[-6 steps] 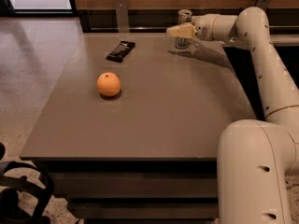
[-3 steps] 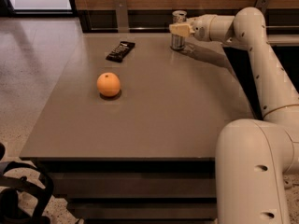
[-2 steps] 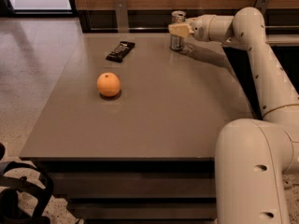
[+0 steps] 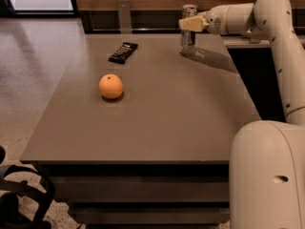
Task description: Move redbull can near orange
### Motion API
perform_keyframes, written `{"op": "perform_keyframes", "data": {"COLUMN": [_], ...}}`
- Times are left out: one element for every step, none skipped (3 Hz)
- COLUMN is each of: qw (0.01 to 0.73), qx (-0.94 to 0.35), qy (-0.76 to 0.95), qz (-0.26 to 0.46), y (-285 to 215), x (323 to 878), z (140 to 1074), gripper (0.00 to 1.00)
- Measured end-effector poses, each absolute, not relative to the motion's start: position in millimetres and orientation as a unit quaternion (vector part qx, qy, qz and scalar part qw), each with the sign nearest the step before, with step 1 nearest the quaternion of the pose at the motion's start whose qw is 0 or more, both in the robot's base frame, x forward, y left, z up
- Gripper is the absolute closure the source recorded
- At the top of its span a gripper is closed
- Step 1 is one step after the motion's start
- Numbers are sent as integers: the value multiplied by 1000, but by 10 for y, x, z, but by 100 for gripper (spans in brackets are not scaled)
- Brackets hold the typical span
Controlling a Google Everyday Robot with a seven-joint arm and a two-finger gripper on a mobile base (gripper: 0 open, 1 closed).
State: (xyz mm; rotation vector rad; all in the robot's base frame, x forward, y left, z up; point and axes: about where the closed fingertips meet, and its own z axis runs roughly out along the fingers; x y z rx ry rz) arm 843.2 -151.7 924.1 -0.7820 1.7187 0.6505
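Observation:
The redbull can (image 4: 188, 11), slim and silver-grey, is at the far right of the brown table (image 4: 167, 109), upright. My gripper (image 4: 189, 25) reaches in from the right and is shut on the can's middle, one cream finger (image 4: 192, 24) lying across its front. The can's base seems just above the tabletop, with its shadow beneath. The orange (image 4: 111, 86) sits on the table's left-centre part, well to the left of and nearer than the can, apart from it.
A flat dark wrapped bar (image 4: 123, 52) lies at the far left of the table, behind the orange. A grey upright post (image 4: 124, 14) stands behind the far edge. My white arm and base (image 4: 267, 171) fill the right side.
The gripper closed around the can, shifted it slightly left, and now holds it a little higher and further right. The orange and the bar have not moved.

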Motion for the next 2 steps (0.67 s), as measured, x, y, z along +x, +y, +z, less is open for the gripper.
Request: {"op": "perform_keyframes", "data": {"qw": [536,542], "qx": [-324,-323], "qy": [724,709], "qz": [286,316], "y": [-1665,-1660], "x": [8177,7775], "z": [9415,9569], "gripper": [100,100]}}
